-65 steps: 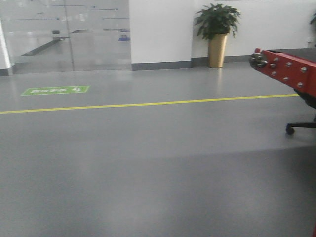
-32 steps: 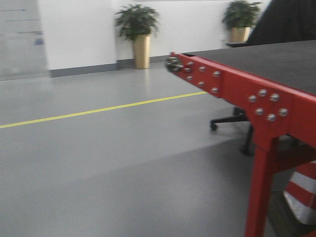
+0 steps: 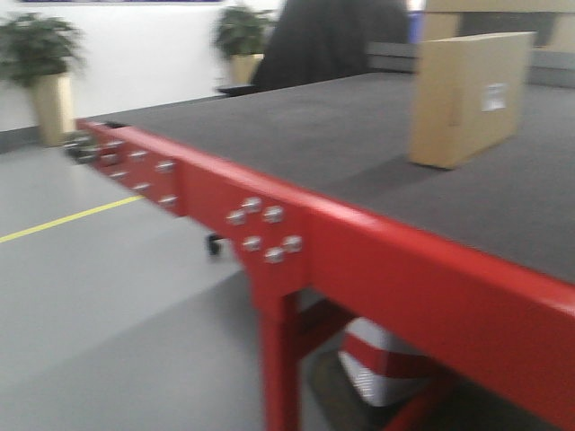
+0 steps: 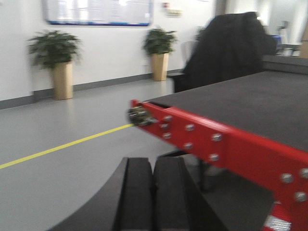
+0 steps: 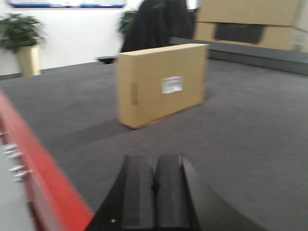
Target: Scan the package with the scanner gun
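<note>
Right wrist-mounted view shows me the package (image 5: 163, 84) standing upright on the dark table top (image 5: 250, 144). Its white label (image 5: 172, 84) faces the camera. It sits ahead of the right gripper (image 5: 154, 166) and well apart from it. That gripper's two black fingers are pressed together with nothing between them. On my left wrist feed, the left gripper (image 4: 153, 168) is likewise closed and empty, off the table's red frame (image 4: 216, 144), with grey floor (image 4: 72, 125) ahead.
</note>
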Tool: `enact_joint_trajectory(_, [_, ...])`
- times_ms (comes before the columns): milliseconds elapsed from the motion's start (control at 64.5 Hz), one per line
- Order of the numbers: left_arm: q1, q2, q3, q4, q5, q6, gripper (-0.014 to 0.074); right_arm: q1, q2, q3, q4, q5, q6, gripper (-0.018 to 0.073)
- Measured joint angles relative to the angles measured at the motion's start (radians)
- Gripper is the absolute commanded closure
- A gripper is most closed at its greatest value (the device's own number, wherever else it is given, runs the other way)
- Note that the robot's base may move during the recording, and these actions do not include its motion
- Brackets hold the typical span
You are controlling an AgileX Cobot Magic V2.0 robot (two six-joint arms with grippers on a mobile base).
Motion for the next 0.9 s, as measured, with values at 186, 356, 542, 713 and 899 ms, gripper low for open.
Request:
enact_joint_trajectory(186, [0.0,0.0,0.0,0.0,0.0,0.0,0.0707,0.005,0.0,0.0,0.0,0.0,0.0,0.0711])
enact_joint_trajectory(356, [0.0,0.0,0.0,0.0,0.0,0.0,0.0707,0.033,0.0,0.0,0.0,0.0,0.0,0.0711])
enact_joint_trajectory(542, [0.0,0.0,0.0,0.0,0.0,0.0,0.0707,0.035,0.0,0.0,0.0,0.0,0.0,0.0711])
enact_joint_trajectory(713, [0.0,0.0,0.0,0.0,0.0,0.0,0.0707,0.035,0.0,0.0,0.0,0.0,0.0,0.0711])
enact_joint_trajectory(899, [0.0,0.0,0.0,0.0,0.0,0.0,0.0707,0.035,0.0,0.0,0.0,0.0,0.0,0.0711])
